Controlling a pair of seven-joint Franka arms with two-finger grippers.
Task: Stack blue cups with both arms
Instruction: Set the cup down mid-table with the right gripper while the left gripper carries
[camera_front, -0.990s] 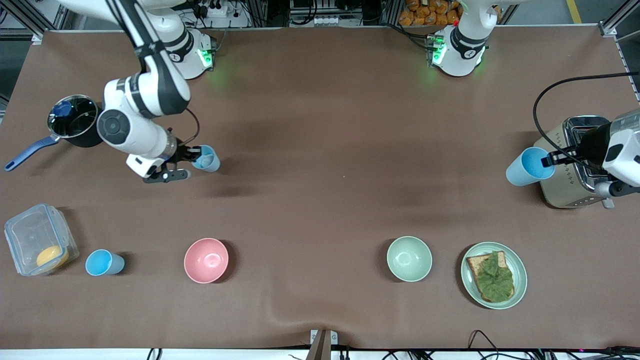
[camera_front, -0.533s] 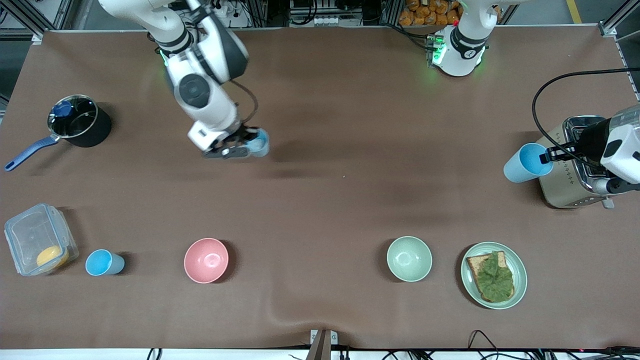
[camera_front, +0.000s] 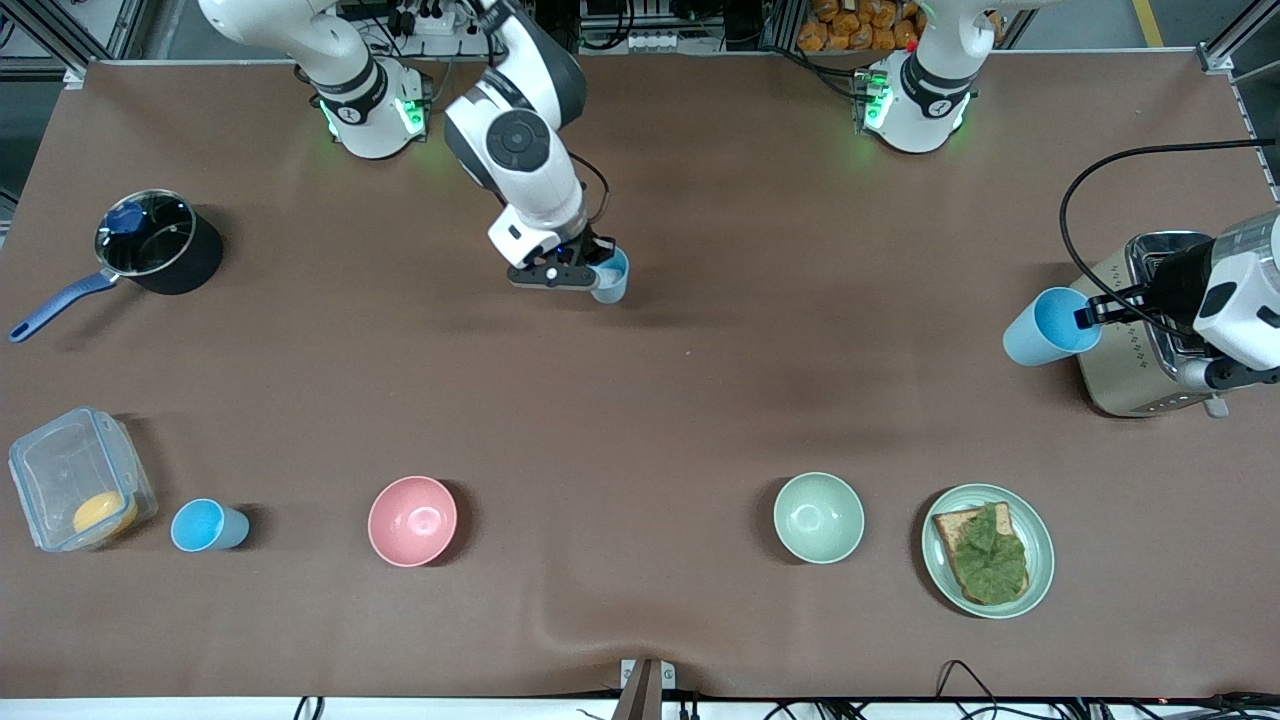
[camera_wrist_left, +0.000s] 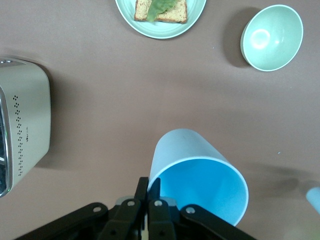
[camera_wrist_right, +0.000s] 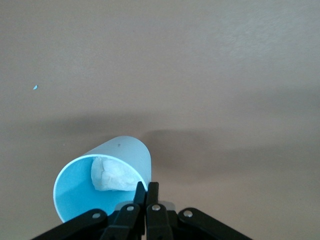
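I see three blue cups. My right gripper (camera_front: 598, 264) is shut on the rim of one blue cup (camera_front: 611, 277), over the brown cloth near the table's middle. In the right wrist view that cup (camera_wrist_right: 80, 192) holds a crumpled white wad (camera_wrist_right: 111, 175), and the right gripper (camera_wrist_right: 146, 189) pinches its wall. My left gripper (camera_front: 1084, 318) is shut on the rim of a second blue cup (camera_front: 1038, 330), tilted in the air beside the toaster. The left wrist view shows this cup (camera_wrist_left: 200, 172) empty in the left gripper (camera_wrist_left: 149, 186). A third blue cup (camera_front: 207, 525) stands upright beside the plastic container.
A black saucepan (camera_front: 150, 245) sits at the right arm's end and a steel toaster (camera_front: 1140, 345) at the left arm's end. Nearer the camera are a clear container (camera_front: 40, 460), a pink bowl (camera_front: 412, 520), a green bowl (camera_front: 818, 517) and a plate (camera_front: 932, 575) of toast.
My right arm has swung from beside the saucepan toward the table's middle, carrying its cup. The left gripper and its cup have stayed beside the toaster.
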